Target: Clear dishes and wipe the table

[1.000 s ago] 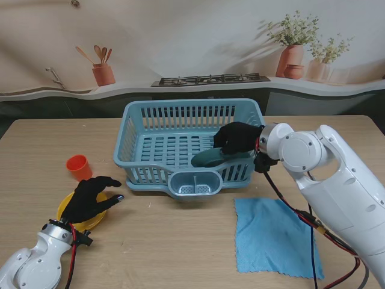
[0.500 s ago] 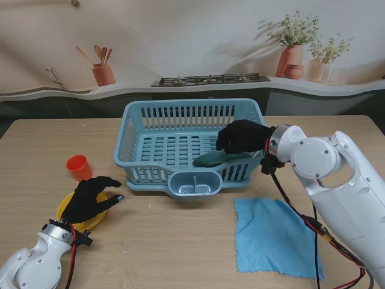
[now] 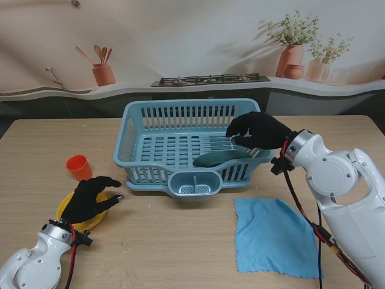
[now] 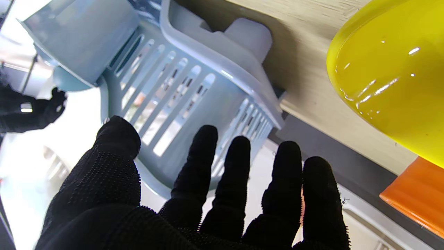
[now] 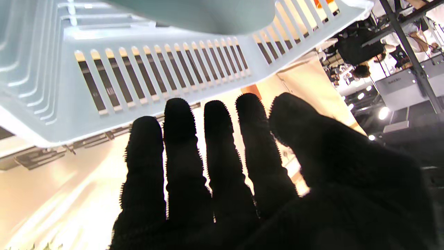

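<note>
— Has anything moved since a second ago?
— Only the right hand (image 3: 260, 130). It was down on the teal dish (image 3: 218, 158) in the basket (image 3: 144, 114); it has lifted off and drawn back to the right, and now hangs over the basket's right side. The dish lies in the basket, on the near right part of the floor.
— Is that hand holding anything?
— No. The right wrist view shows the fingers (image 5: 180, 146) stretched out side by side, thumb apart, nothing between them.
— And the left hand (image 3: 90, 197)?
— It has not moved. It rests over the yellow plate (image 3: 65, 208) at the near left, fingers (image 4: 204, 163) spread, gripping nothing.
— Count the things for me.
— One basket at mid-table, with one small cutlery cup (image 3: 194, 183) on its near wall; I cannot tell if anything is in the cup. One teal dish inside the basket. One yellow plate. One orange cup (image 3: 78, 166) just beyond the plate, to the left of the basket. One blue cloth (image 3: 274, 238) flat on the table (image 3: 180, 241), near right, apart from the basket.
</note>
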You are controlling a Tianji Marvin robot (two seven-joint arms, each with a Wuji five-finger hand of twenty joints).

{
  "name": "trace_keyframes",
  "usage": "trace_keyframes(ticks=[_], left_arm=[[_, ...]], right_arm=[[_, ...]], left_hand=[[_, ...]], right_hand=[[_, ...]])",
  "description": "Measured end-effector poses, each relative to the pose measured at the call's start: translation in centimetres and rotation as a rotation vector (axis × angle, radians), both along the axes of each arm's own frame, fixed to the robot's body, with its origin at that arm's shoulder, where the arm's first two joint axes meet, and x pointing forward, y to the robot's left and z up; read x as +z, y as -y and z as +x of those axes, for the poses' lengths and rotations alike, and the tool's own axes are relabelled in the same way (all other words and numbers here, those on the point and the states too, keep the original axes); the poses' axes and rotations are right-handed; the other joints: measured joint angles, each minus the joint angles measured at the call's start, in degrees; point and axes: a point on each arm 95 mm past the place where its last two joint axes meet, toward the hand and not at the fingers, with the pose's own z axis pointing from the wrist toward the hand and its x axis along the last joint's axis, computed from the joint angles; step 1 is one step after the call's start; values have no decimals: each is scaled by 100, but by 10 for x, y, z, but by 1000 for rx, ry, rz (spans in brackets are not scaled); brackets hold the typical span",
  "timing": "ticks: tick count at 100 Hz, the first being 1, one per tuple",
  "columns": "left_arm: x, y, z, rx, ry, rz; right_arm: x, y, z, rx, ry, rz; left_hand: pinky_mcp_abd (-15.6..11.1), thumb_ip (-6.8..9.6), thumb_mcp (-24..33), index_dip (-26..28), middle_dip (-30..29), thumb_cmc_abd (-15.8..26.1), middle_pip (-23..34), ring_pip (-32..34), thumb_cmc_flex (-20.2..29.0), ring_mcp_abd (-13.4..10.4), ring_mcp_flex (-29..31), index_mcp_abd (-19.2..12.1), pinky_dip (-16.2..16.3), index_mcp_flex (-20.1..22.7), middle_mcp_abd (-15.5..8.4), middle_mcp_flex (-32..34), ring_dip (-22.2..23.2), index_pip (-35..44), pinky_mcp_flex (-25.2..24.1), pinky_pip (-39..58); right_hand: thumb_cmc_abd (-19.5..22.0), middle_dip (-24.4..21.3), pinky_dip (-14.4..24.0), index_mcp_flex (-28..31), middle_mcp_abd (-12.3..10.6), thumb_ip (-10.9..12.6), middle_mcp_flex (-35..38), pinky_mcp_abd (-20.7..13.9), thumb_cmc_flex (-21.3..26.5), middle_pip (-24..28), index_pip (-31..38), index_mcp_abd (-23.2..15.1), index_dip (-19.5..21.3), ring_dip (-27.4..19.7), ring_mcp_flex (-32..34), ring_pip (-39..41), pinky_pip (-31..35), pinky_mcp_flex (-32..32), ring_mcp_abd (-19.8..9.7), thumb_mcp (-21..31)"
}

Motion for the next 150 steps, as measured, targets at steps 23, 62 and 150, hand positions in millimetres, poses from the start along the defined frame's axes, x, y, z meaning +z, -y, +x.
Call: trace_keyframes(ticks=[23,62,150], left_arm=[[0,0,0,0,3,1],[0,-1,-1,1,3,1],[0,-3,-4,5,28,3]], right_arm=[[3,17,-2,-24,125,52],[12,50,-4,-93,265,63],[-55,99,-17,-317,305,50]], left_hand=[[0,0,0,0,0,0,0,0,0,0,0,0,0,0,0,0,0,0,0,0],[0,0,0,0,0,0,0,0,0,0,0,0,-1,0,0,0,0,0,0,0],[0,0,-65,0,0,1,0,0,0,0,0,0,-2,0,0,0,0,0,0,0]], right_hand=[[321,226,145,-330,-75,-10,14,-153,439,552,1318,-188,-210,229,51,678,374,148,-92,-529],[667,282,222,-329,-94,-10,156,-161,715,813,1818,-263,-306,351,225,1018,595,296,-130,-597],[868,119,137,-549,-96,-17,66,-225,720,890,1910,-255,-693,193,166,883,553,234,-193,-611]])
